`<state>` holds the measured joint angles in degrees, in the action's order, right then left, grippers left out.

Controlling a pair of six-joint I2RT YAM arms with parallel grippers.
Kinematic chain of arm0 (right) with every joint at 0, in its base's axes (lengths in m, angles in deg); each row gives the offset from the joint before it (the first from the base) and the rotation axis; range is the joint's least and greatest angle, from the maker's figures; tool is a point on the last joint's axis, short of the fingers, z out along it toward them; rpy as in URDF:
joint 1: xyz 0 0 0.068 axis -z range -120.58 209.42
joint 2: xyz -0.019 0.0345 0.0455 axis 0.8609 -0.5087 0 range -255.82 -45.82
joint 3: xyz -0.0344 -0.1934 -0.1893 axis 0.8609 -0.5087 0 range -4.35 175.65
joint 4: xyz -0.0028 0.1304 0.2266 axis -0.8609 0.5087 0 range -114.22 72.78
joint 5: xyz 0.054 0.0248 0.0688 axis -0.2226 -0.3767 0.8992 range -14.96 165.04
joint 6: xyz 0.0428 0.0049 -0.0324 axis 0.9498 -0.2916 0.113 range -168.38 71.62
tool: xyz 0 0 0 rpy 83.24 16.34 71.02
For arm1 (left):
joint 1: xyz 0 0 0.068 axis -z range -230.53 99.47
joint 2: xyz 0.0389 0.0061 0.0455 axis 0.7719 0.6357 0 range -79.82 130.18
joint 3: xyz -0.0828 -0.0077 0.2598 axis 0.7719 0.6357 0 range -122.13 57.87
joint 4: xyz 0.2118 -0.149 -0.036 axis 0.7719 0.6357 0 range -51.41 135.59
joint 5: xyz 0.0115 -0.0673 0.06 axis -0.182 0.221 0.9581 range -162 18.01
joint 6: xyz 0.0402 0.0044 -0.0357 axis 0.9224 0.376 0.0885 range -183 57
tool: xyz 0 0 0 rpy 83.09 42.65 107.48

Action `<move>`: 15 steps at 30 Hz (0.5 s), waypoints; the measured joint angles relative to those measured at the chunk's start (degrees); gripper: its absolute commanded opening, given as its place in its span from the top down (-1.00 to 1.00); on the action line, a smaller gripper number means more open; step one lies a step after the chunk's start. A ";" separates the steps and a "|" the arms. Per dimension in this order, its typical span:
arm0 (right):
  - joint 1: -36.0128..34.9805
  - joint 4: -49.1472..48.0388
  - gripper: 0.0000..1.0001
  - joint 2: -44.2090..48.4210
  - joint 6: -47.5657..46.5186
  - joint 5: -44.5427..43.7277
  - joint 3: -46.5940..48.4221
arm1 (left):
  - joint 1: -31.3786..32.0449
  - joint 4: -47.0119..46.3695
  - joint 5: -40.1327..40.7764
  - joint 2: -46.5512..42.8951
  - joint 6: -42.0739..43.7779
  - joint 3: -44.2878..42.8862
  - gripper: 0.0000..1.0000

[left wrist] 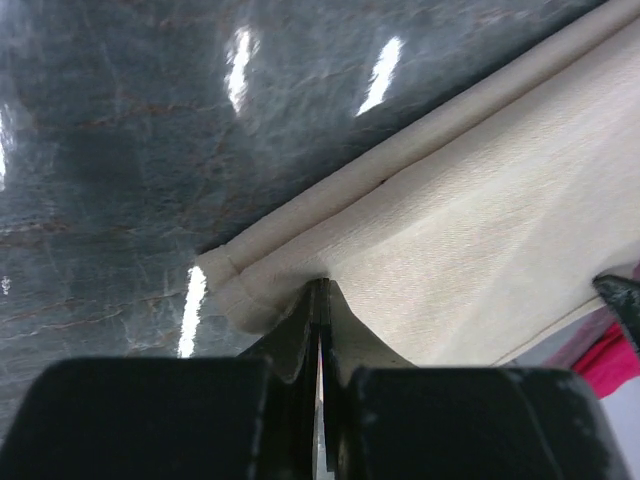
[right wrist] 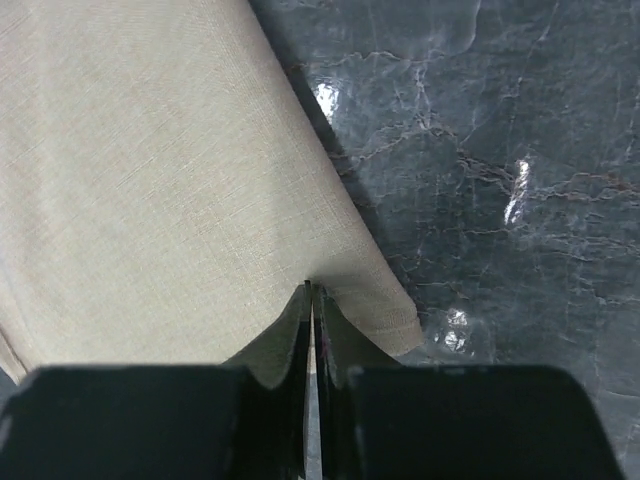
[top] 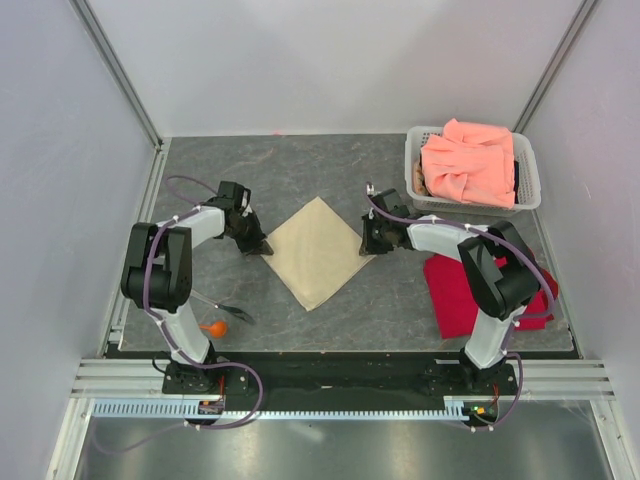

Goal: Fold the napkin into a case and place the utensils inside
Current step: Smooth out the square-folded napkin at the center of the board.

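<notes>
While the napkin [top: 315,250] lies as a diamond on the tabletop [top: 390,300], the left hand [top: 258,245] is clamped on its left corner and the right hand [top: 368,238] on its right corner. The orange spoon [top: 213,327] and dark utensil [top: 236,314] lie beside the left arm [top: 165,290].

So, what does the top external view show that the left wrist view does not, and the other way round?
Only the top external view: both arms whole, the white basket holding a salmon-pink cloth, and the orange spoon and the dark utensil near the left arm's base. Only the left wrist view: a corner of the napkin close up, its hemmed edge plain to see, pinched in the shut left gripper. Both: the napkin, the dark table, some red cloth.
</notes>
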<state>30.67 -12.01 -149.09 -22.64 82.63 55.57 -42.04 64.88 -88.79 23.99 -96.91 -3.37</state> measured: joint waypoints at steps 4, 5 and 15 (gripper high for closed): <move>0.11 -1.42 0.80 -1.51 0.15 -2.69 1.20 | 0.37 -2.91 -1.25 -3.02 -0.39 4.81 0.95; 0.11 -1.44 0.80 -1.99 -0.02 -3.76 1.95 | 0.81 -3.52 -1.42 -4.66 -0.63 7.04 0.95; 0.50 0.83 0.41 -12.72 -7.65 -11.23 18.14 | 17.11 -4.83 -4.87 -14.47 -7.82 18.12 0.81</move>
<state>31.17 -11.18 -161.81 -30.29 71.40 73.71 -24.92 60.05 -93.67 9.52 -104.74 14.75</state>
